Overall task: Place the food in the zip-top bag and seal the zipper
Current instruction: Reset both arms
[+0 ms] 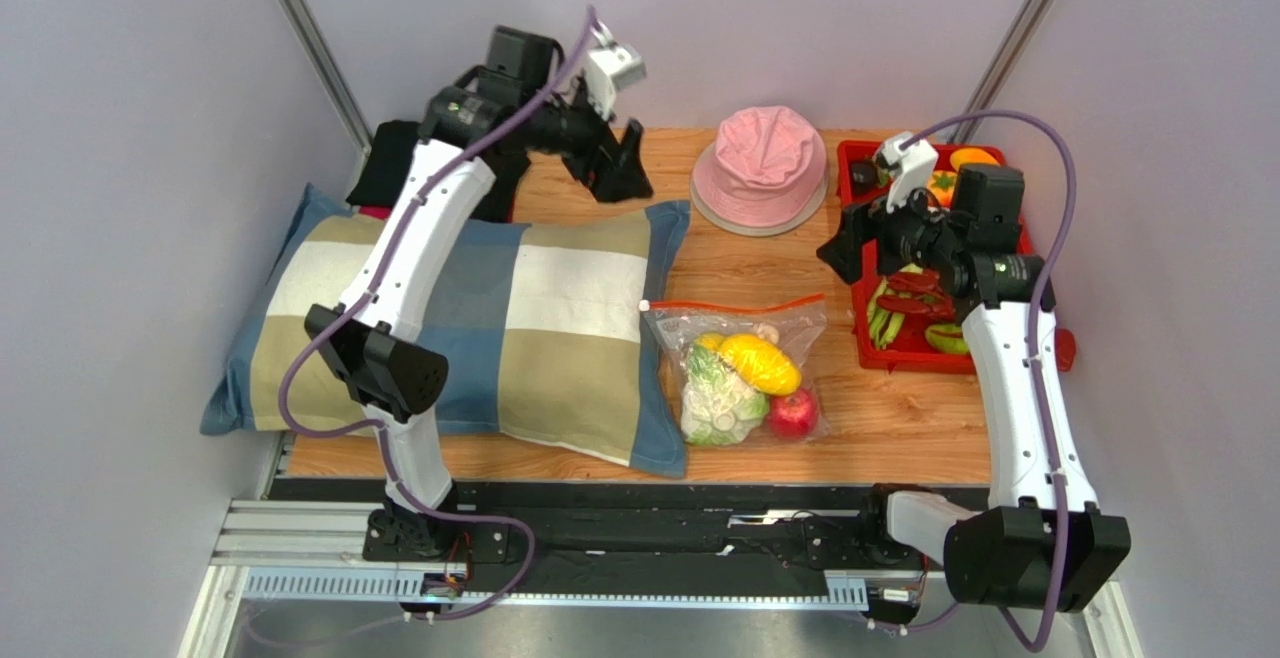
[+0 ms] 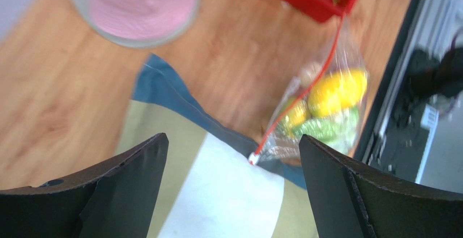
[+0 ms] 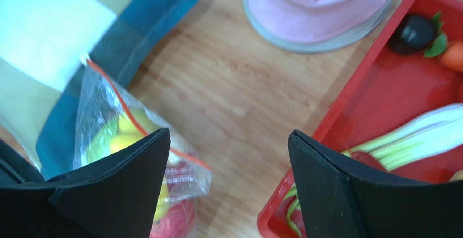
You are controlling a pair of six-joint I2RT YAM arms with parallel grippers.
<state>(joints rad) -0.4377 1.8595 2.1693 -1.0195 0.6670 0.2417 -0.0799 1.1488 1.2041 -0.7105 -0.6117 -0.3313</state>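
Food (image 1: pixel 759 366) in zip-top bag (image 1: pixel 804 331) flat on bench (image 1: pixel 917 433); zipper (image 1: pixel 736 304) seemingly shut. Left fingers (image 2: pixel 125 189), right fingers (image 3: pixel 108 194) open, empty: nothing left to hold.

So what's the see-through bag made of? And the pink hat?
The bag looks like thin clear plastic: shiny, crinkled, with the food showing through. The pink hat looks like soft matte cloth, probably cotton; I can't be sure.

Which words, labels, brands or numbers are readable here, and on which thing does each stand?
No text can be read.
The bag, pink hat, red tray and pillow show no print.
A white patch at the right of the left wrist view is too blurred to read.
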